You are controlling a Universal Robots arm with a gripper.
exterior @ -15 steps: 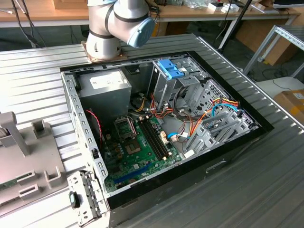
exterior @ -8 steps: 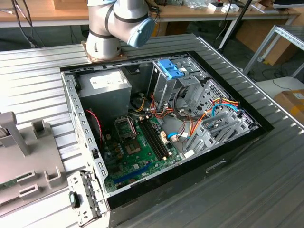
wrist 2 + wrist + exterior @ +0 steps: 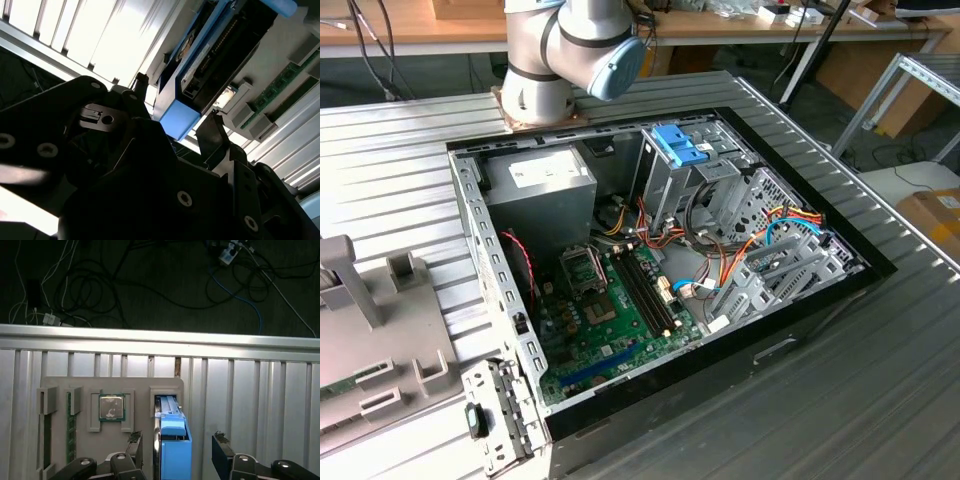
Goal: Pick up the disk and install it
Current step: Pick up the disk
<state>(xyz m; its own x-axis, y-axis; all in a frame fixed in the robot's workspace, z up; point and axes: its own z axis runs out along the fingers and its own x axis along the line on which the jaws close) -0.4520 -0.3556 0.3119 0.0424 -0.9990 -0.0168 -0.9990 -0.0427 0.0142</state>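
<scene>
A ribbed metal table [image 3: 410,160] carries an open computer case [image 3: 490,290]; in the exterior view a grey parts tray [image 3: 390,345] lies at about eight o'clock from the case, and a light-blue bracket [image 3: 678,150] tops the drive cage at about one o'clock inside it. The disk [image 3: 172,455] stands on edge in a slot of that tray, clipped in its blue frame, with a chip [image 3: 111,407] in the pocket just beside it. The gripper [image 3: 176,439] hangs over the disk with its jaws spread wide, one of its fingers [image 3: 220,450] on each side of the disk and neither touching it.

The disk looks stiff and dense, probably heavy for its size, with smooth flat faces that could slip in a light hold. It likely takes knocks badly. The surest hold seems to be square across the two broad faces, near the free end clear of the slot, not on the plastic frame, which may flex
</scene>
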